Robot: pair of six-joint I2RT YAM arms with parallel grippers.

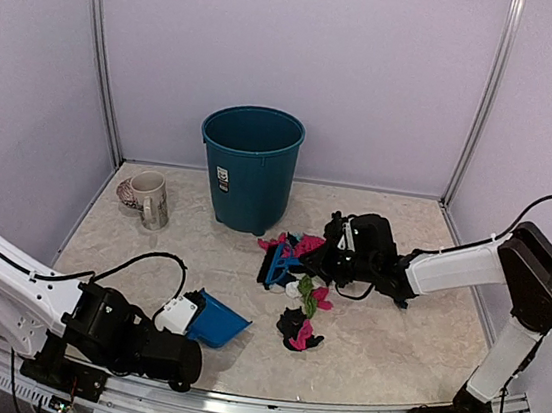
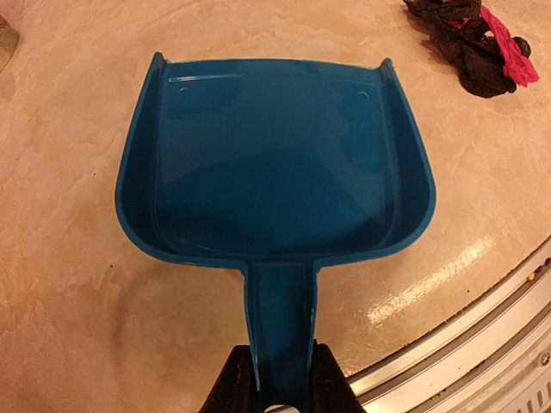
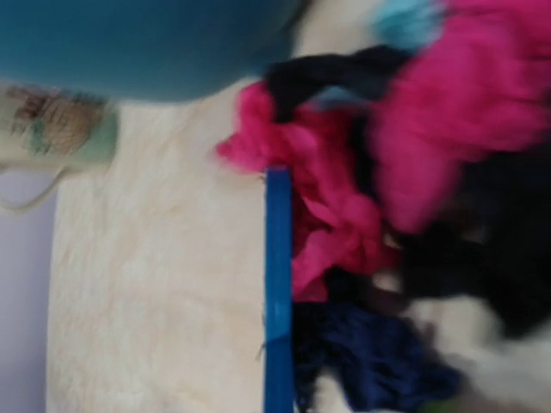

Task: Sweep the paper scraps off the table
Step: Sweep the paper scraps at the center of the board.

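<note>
The left gripper (image 1: 175, 316) (image 2: 277, 383) is clamped on the handle of a blue dustpan (image 1: 217, 322) (image 2: 275, 163), which sits at the near left of the tabletop (image 1: 401, 333) with its wide mouth pointing towards the middle and nothing inside it. The right gripper (image 1: 322, 257) reaches in from the right, closed on a blue brush (image 1: 277, 263) (image 3: 277, 292) whose head is down on the surface. The paper scraps (image 1: 308, 245) (image 3: 340, 232) are bunched against the brush in pink, black, dark blue and teal, just in front of the teal bin (image 1: 251, 163). A smaller clump of black and pink scraps (image 1: 301, 332) (image 2: 478, 43) lies apart from that pile, nearer the front rail and to the right of the dustpan, not touching it. A mug (image 1: 152, 199) stands beside a small bowl to the left of the bin, near the left wall. The right wrist view is blurred, so single scraps there cannot be told apart
</note>
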